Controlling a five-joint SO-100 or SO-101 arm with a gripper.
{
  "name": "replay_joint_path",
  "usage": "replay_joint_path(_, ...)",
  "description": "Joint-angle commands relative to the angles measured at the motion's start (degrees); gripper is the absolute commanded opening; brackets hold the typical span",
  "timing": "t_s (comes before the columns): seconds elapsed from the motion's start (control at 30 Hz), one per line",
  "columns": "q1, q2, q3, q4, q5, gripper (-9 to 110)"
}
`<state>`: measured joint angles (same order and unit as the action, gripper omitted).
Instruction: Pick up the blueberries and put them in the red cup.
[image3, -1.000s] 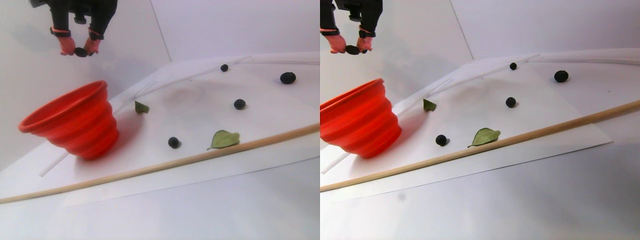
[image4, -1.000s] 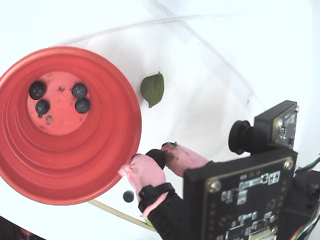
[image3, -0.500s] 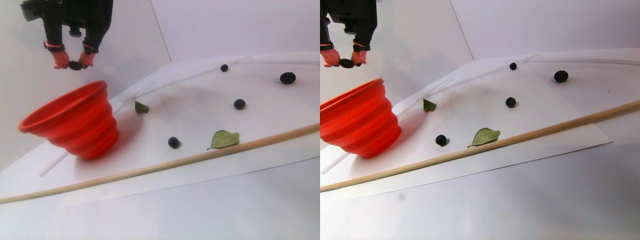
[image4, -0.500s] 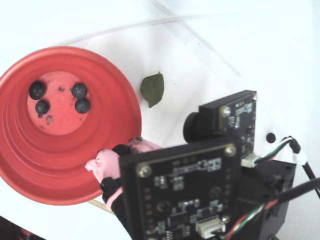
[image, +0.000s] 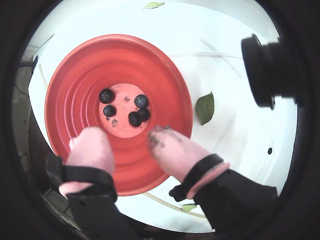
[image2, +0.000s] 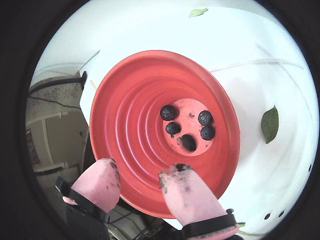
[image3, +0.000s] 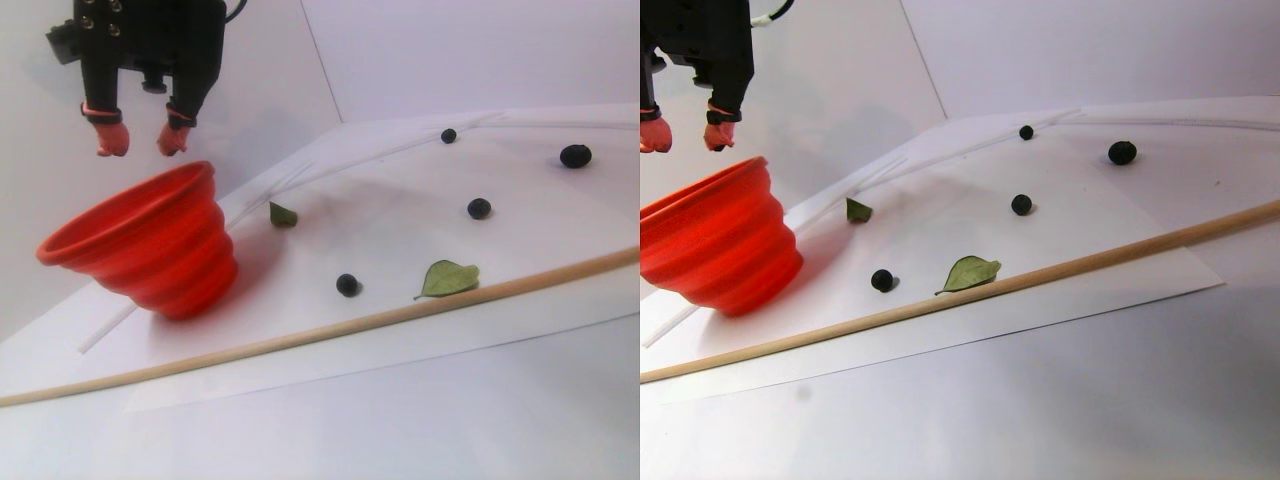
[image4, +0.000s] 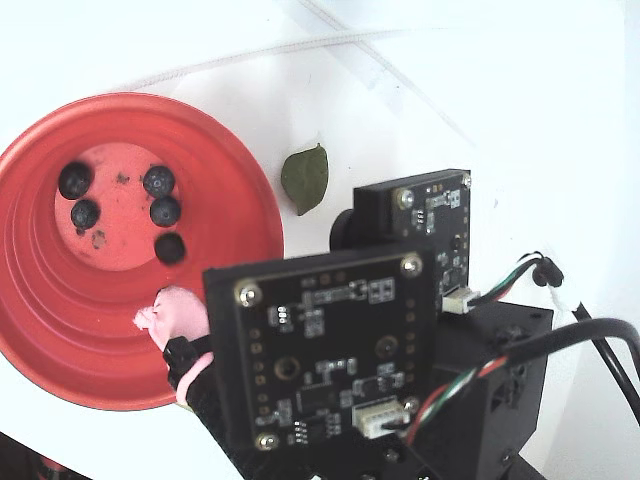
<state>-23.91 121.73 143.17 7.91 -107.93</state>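
Observation:
The red cup (image3: 150, 245) stands on the white sheet, at the left in the stereo pair view. Directly above it hangs my gripper (image3: 138, 148), open, with nothing between its pink fingertips (image2: 182, 182). In both wrist views the gripper (image: 124, 136) (image2: 141, 169) looks straight down into the cup (image: 80, 90) (image2: 130, 115). Several blueberries (image2: 167, 112) (image: 106, 95) lie on the cup's flat bottom, one (image4: 171, 248) a little apart from the rest. Several more blueberries (image3: 347, 285) (image3: 479, 208) (image3: 575, 156) lie loose on the sheet to the right.
A long wooden stick (image3: 330, 330) runs along the sheet's front. A large green leaf (image3: 448, 278) lies against it and a small leaf (image3: 282, 214) sits just right of the cup. A thin white tube (image3: 560, 122) curves along the back.
The gripper moved left from beside the cup's rim to above its inside and opened. The blueberry it held now lies in the cup.

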Motion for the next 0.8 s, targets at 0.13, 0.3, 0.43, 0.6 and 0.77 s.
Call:
replay_joint_path(0.13,-1.23,5.54,-0.53,1.23,0.09,19)
replay_joint_path(0.3,1.05,9.32,-1.14,4.83,-0.70,19)
replay_joint_path(0.43,2.90,11.34,-1.32,7.03,-1.41,18)
replay_joint_path(0.6,5.80,13.36,-1.76,9.84,-3.16,18)
replay_joint_path(0.77,8.70,15.64,-1.32,12.13,-5.63,17)
